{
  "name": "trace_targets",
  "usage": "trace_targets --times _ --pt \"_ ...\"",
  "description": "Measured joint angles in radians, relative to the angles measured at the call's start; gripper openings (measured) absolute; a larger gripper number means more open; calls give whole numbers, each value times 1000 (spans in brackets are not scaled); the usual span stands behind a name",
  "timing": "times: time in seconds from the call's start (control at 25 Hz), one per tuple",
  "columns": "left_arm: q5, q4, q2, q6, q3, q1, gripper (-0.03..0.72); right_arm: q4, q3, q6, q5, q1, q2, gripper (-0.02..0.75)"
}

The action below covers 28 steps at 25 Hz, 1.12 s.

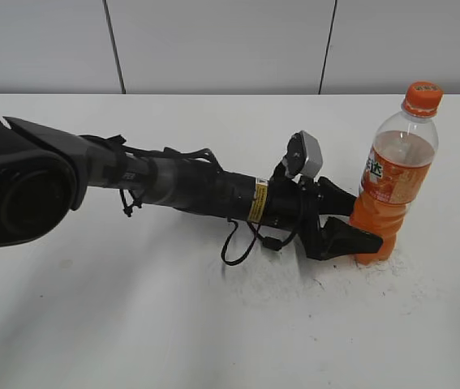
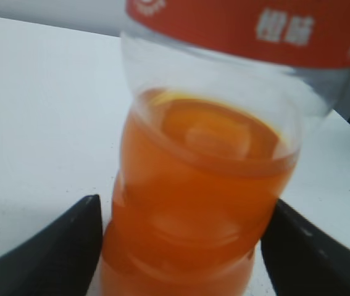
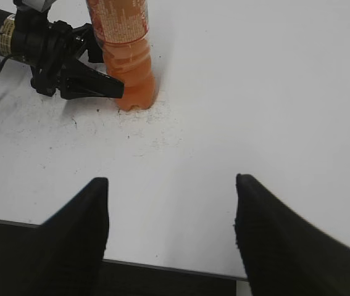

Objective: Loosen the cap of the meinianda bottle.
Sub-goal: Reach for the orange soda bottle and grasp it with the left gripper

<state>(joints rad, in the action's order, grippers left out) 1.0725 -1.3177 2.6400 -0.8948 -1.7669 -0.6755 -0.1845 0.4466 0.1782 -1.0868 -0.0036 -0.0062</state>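
Observation:
The meinianda bottle (image 1: 392,186) stands upright on the white table at the right, holding orange drink, with its orange cap (image 1: 422,98) on top. My left gripper (image 1: 367,223) reaches in from the left, and its two black fingers stand open on both sides of the bottle's waisted lower body. In the left wrist view the bottle (image 2: 205,154) fills the space between the fingers (image 2: 181,246); the cap is out of that view. My right gripper (image 3: 171,203) is open and empty above the table's front edge, well short of the bottle (image 3: 128,55).
The white table (image 1: 213,324) has scuff marks round the bottle's base. A grey panelled wall (image 1: 213,40) runs behind. The table's front edge (image 3: 162,265) lies under the right gripper. The left arm with its cable (image 1: 173,182) lies low across the table's left.

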Motion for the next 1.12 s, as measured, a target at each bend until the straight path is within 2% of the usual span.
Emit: trace_targets --times 0.52,1.12 --pt "-8 0 0 3 -2 -5 607 0 0 0 0 0 0 475" --pt "-7 6 1 4 -2 -5 572 0 0 0 0 0 0 475"
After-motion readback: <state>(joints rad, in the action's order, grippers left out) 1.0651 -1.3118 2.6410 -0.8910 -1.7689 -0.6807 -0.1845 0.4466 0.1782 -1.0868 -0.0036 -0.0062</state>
